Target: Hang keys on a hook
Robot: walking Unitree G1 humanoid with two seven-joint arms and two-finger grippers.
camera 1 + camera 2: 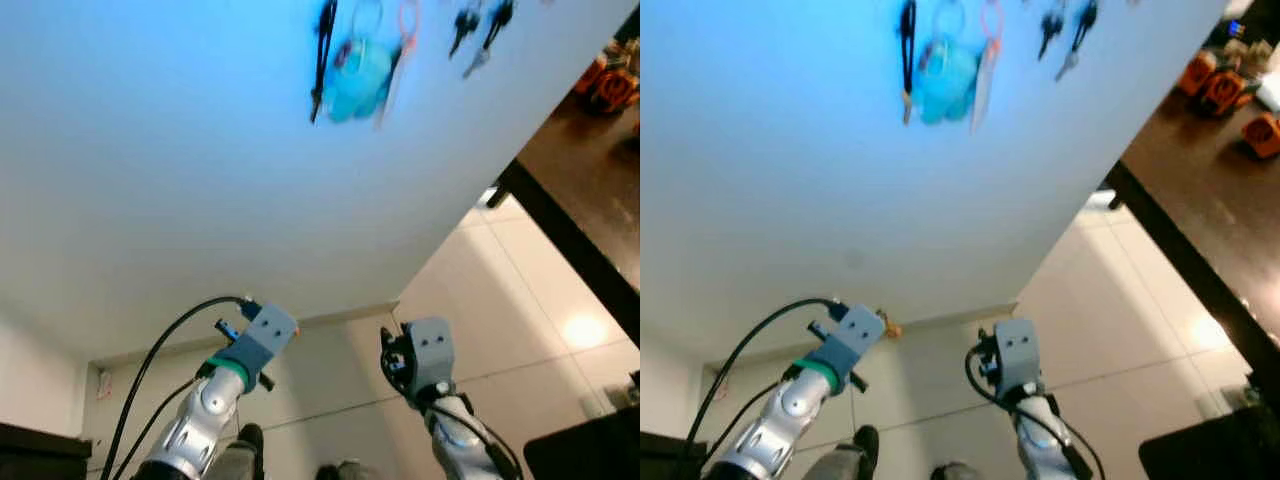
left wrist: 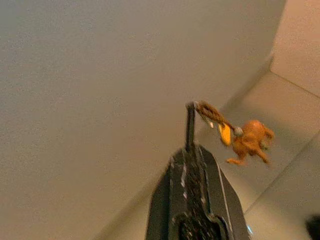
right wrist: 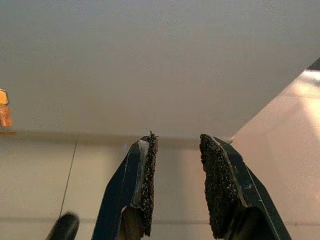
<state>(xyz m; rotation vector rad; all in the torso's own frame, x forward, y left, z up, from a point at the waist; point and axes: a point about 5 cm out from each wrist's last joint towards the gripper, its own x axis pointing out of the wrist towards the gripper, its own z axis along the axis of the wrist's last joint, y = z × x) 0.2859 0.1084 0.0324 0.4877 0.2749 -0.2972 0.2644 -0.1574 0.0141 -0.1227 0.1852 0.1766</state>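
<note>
The left gripper, low before the pale wall, has its fingers pressed together on a thin metal key ring carrying a small orange figure charm. To its right, the right gripper hangs with fingers spread, holding nothing. High on the far wall, blurred, hang what look like a turquoise plush keychain and dark keys.

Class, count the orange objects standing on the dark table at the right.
3: two orange objects side by side near the far end, a third nearer the camera. More may lie beyond the frame.
</note>
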